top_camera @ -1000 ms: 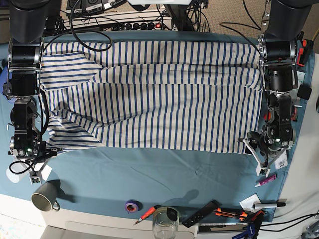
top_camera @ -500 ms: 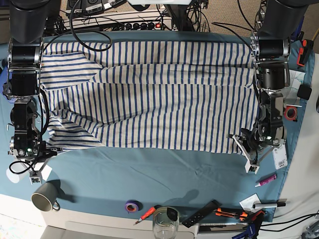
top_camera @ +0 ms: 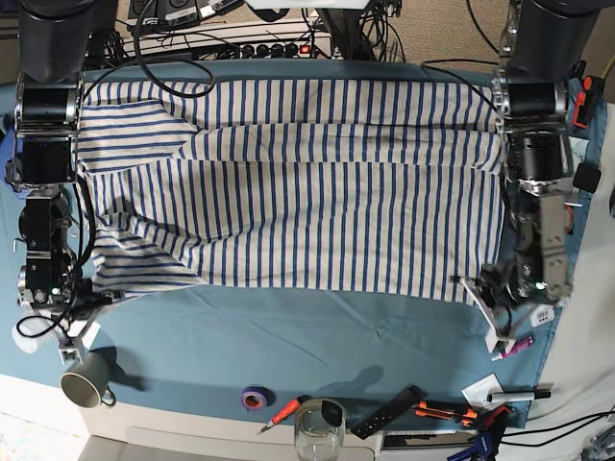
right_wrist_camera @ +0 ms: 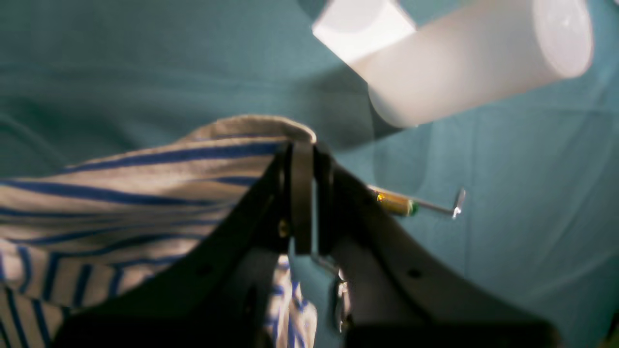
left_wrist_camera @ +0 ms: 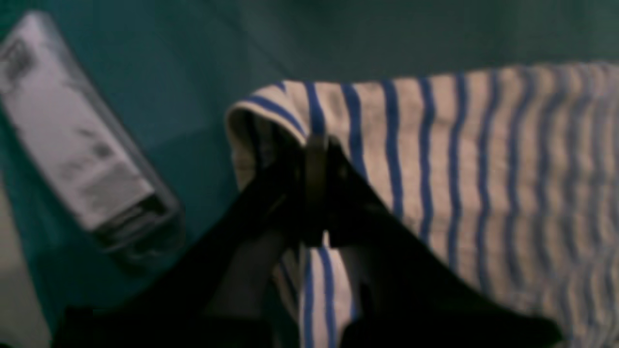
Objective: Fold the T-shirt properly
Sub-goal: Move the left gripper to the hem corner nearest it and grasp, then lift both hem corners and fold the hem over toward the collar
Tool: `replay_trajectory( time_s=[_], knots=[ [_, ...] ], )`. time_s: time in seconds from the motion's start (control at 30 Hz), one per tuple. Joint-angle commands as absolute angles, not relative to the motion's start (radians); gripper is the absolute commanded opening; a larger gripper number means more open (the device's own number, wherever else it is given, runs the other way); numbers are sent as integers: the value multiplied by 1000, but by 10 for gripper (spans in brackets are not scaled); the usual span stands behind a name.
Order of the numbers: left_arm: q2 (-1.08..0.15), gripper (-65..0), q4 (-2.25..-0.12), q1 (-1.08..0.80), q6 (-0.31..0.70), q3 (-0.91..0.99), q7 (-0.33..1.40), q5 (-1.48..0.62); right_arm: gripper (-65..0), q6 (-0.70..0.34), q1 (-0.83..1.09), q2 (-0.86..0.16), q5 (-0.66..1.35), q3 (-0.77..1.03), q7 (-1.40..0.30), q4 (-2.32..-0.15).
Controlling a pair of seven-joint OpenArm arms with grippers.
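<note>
The T-shirt (top_camera: 298, 182), cream with thin blue stripes, lies spread wide over the teal cloth (top_camera: 317, 331). My left gripper (top_camera: 480, 296), on the base view's right, is shut on the shirt's near right corner. In the left wrist view its black fingers (left_wrist_camera: 314, 150) pinch the curled hem of the shirt (left_wrist_camera: 483, 169). My right gripper (top_camera: 88, 296), on the base view's left, is shut on the near left corner. In the right wrist view it (right_wrist_camera: 302, 147) clamps the folded edge of the shirt (right_wrist_camera: 145, 193), lifted slightly off the cloth.
A grey mug (top_camera: 85, 379), purple tape roll (top_camera: 254, 397), glass (top_camera: 319, 429), screwdriver (top_camera: 283, 413) and black remote (top_camera: 384, 411) line the front edge. A pink marker (top_camera: 514, 346) lies by the left gripper. A white cylinder (right_wrist_camera: 464, 63) and a clear labelled package (left_wrist_camera: 72, 145) lie close by.
The left gripper swung inward, open, half a second ago and has moved back outward, shut on its corner and risen slightly. The right gripper shifted a little left with its corner.
</note>
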State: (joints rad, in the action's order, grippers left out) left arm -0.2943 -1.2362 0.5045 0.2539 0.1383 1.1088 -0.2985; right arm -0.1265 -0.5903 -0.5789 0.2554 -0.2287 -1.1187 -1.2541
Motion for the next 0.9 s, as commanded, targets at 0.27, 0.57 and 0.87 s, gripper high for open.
replay_trajectory(
  time_s=[0.27,0.57,0.87],
  knots=[
    [-319,-650,-1375,531,260,169,1252,-443,-650,-187,-612,-599,341,-113,-1177,-1316],
    [-360,-650,-1400,448,340,266,1309,-617,-650,-273,-520,-617,456,33,-1227,-1364],
    [-440,-650,-1559,297,440,379,1317,-785,-650,-273,-360,-657,456,113,-1225,-1481]
  ],
)
